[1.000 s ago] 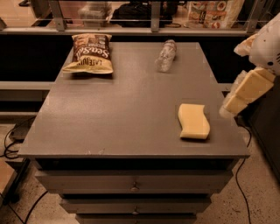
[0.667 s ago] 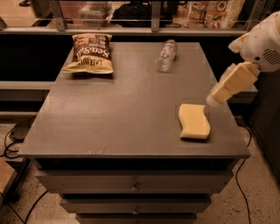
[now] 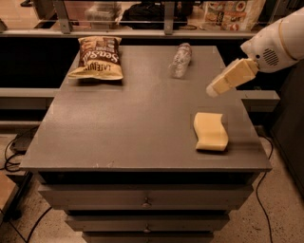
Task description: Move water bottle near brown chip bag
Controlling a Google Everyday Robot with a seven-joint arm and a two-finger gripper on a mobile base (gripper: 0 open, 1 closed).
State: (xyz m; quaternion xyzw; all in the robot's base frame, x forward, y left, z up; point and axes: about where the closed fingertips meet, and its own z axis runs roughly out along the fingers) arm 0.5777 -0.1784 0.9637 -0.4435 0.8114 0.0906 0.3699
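The water bottle (image 3: 180, 59), small, clear and crinkled, lies on its side at the back of the grey table (image 3: 128, 118), right of centre. The brown chip bag (image 3: 97, 58) lies flat at the back left, well apart from the bottle. My gripper (image 3: 213, 89), tan on a white arm, reaches in from the upper right. It hangs above the table's right side, to the right of the bottle and a little nearer than it, and touches nothing.
A yellow wavy sponge (image 3: 210, 131) lies near the table's front right corner, below the gripper. Drawers (image 3: 145, 201) front the table. A railing and shelves with packages (image 3: 228, 12) run behind it. Cables (image 3: 14, 152) lie on the floor at left.
My gripper has moved left and farther back, from beyond the table's right edge to over the table, closer to the water bottle. The bottle, bag and sponge have not moved.
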